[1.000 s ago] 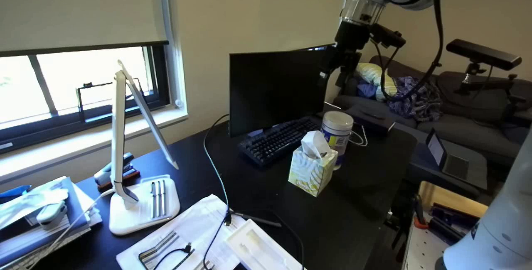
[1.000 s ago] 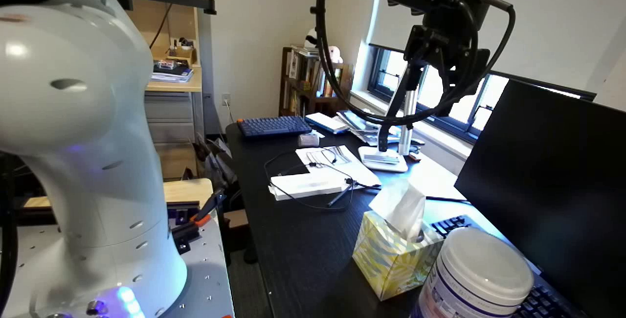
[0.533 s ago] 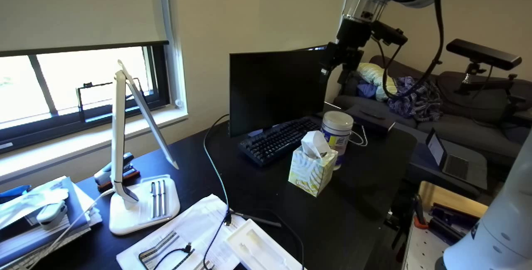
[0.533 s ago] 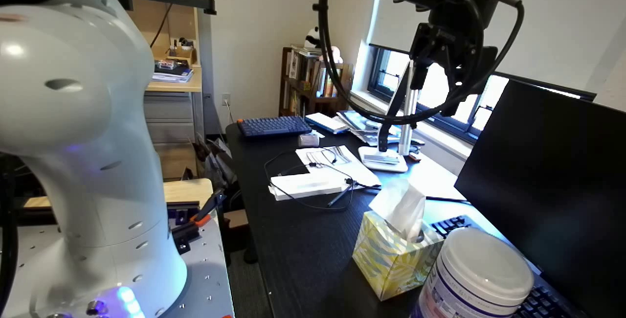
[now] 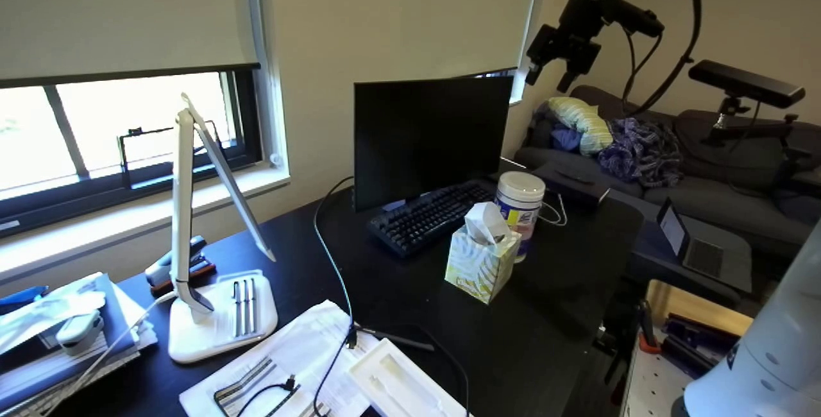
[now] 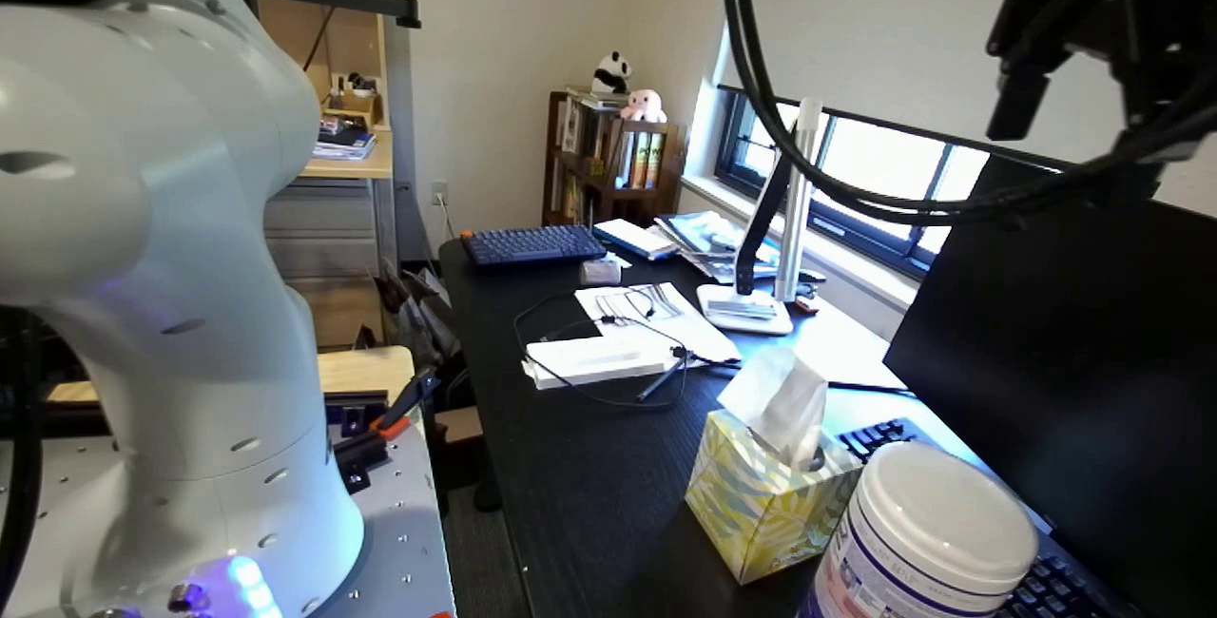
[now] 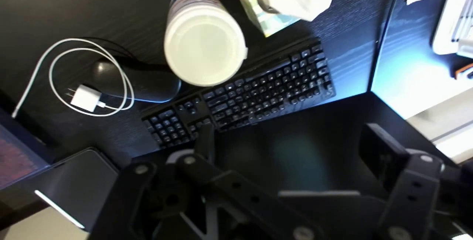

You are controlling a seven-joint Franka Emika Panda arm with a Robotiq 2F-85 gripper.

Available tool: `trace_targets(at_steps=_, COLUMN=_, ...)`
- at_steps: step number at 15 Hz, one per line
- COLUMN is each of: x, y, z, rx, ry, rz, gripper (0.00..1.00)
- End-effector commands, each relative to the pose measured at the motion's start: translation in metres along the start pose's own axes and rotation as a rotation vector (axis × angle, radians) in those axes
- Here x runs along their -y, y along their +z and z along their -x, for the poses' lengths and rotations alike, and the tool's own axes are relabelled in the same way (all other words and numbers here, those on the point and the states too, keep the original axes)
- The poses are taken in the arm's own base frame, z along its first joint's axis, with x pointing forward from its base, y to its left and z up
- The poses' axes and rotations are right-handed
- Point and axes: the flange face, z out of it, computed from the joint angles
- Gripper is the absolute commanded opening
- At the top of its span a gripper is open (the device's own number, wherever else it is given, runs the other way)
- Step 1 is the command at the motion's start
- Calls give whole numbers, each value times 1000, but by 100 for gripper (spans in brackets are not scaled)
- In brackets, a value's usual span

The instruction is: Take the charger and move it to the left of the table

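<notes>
Both exterior views slant down along the desk (image 5: 513,346) toward opposite end edges, sharing the tissue box (image 6: 770,504) — the wrist view looks down on the keyboard (image 7: 255,92).

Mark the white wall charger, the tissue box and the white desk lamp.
White wall charger (image 7: 86,98): in the wrist view, on its plug block.
Tissue box (image 5: 478,264): in an exterior view, on its patterned side.
White desk lamp (image 5: 182,212): in an exterior view, on its upright arm.

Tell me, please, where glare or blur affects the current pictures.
In both exterior views, the window is washed out nearly white; in an exterior view, glare whitens the table near it; in the wrist view, glare bleaches part of the table, and the gripper looks blurred, while the charger is clearer.
</notes>
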Motion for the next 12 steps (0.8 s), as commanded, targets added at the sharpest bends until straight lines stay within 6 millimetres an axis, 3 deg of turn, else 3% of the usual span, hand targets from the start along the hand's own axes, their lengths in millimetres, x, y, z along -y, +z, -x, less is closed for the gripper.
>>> trace_targets(at_steps=1, x=-46, y=8, z=-33, rx=2, ry=176, rz=35, gripper=100)
trace_targets(at_steps=7, x=-116, y=45, z=-67, rx=32, ry=448, rz=88, gripper=100)
trace_targets(at_steps=9, x=-125, y=51, z=-73, rx=51, ry=512, rz=77, gripper=100)
trace_targets(at_steps=10, x=-120, y=49, z=-61, rx=49, ry=442, rz=86, gripper=100)
trace_targets(at_steps=12, x=-126, y=54, z=-68, rx=54, ry=474, rz=88, gripper=100)
